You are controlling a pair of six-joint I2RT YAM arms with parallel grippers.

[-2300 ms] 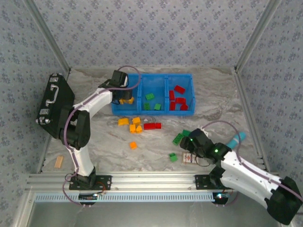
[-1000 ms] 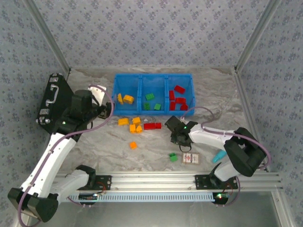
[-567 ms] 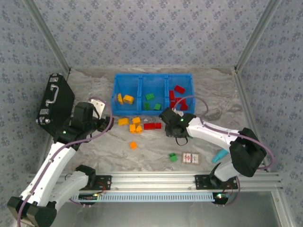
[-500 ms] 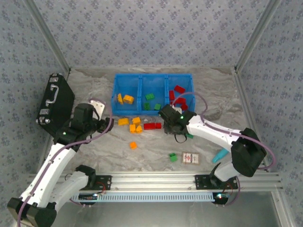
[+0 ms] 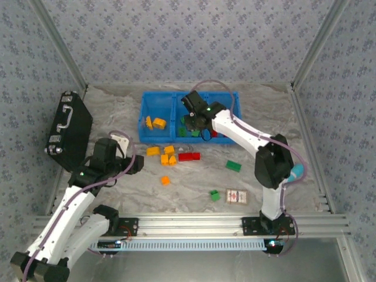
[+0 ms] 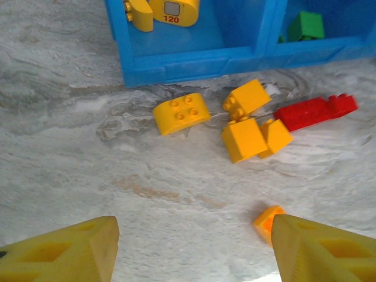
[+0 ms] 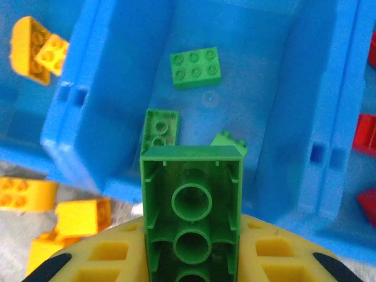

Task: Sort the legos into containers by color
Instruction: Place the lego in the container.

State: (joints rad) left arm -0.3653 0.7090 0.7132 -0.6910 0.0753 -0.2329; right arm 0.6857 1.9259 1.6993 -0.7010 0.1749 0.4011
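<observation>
STEP: deposit green brick (image 7: 191,176) | right gripper (image 5: 195,120) jaws clamp it above middle compartment (image 7: 235,117) of blue bin (image 6: 194,61) | release centred, clear of dividers | left gripper (image 6: 194,249) jaws open, in front of bin

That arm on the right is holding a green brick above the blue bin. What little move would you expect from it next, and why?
Probably open the right gripper and let the green brick drop. It hangs over the middle compartment, which already holds other green bricks, so the colour matches.
</observation>
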